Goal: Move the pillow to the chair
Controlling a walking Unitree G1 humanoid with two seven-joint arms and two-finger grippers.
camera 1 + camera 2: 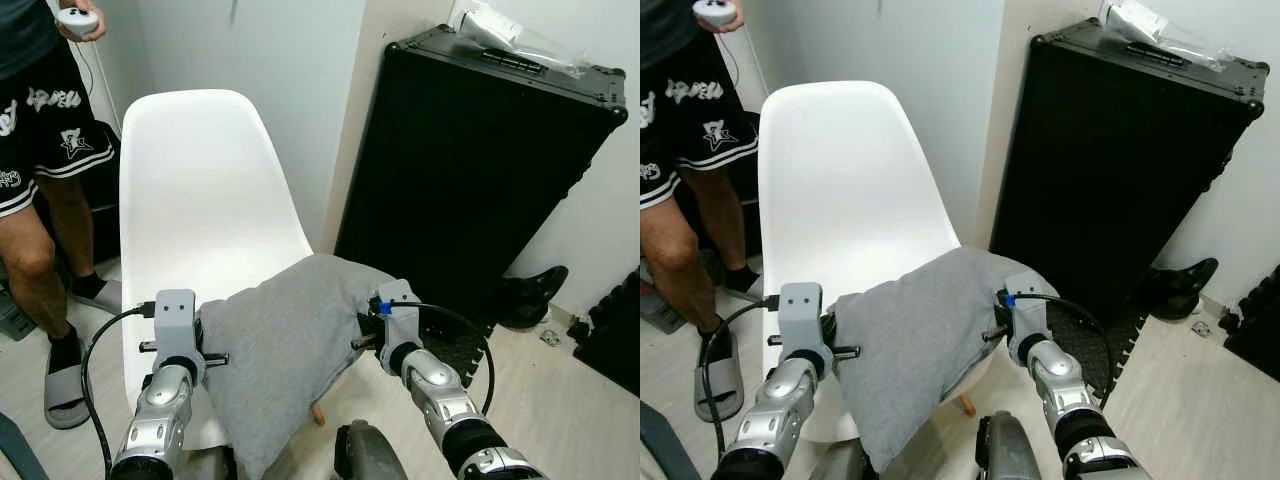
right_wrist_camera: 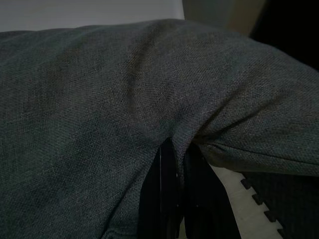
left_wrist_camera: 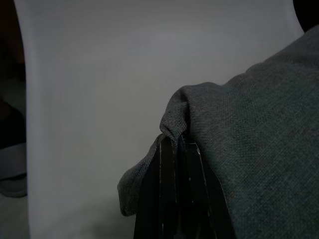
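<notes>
Left wrist view: the left pincer (image 3: 174,149) is pinching one pillow (image 1: 290,340) edge; right wrist view: the right pincer (image 2: 174,149) is clamping the opposite edge. One grey pillow is hanging between both, over the front of one white chair (image 1: 200,200). Soft, light and sagging; gripping both side seams is likely keeping it level.

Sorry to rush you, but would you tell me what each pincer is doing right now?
Left pincer: closed on the pillow, at its left edge.
Right pincer: closed on the pillow, at its right edge.
</notes>
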